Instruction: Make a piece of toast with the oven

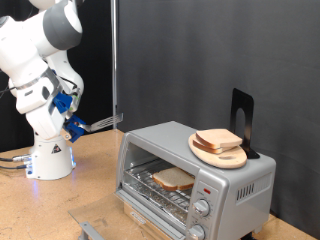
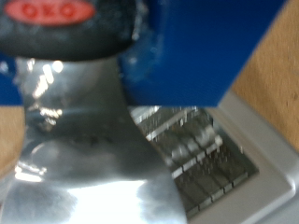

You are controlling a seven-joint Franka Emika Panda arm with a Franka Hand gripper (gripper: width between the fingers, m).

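The silver toaster oven [image 1: 235,185] stands on the wooden table at the exterior view's lower right, its front open. One slice of toast [image 1: 173,180] lies on the wire rack inside. More slices [image 1: 218,140] are stacked on a round wooden board [image 1: 232,158] on the oven's roof. My gripper [image 1: 80,124], with blue parts, hangs at the exterior view's left, well away from the oven. It is shut on a metal spatula [image 1: 103,124] that points towards the oven. The wrist view shows the spatula's black handle [image 2: 56,17] and shiny blade [image 2: 89,159] close up; the blue fingers show at the top.
A black stand [image 1: 242,118] rises behind the board on the oven. The arm's white base [image 1: 50,155] stands at the exterior view's left with cables beside it. A grey metal grid [image 2: 201,154] lies beyond the blade in the wrist view. A dark curtain backs the table.
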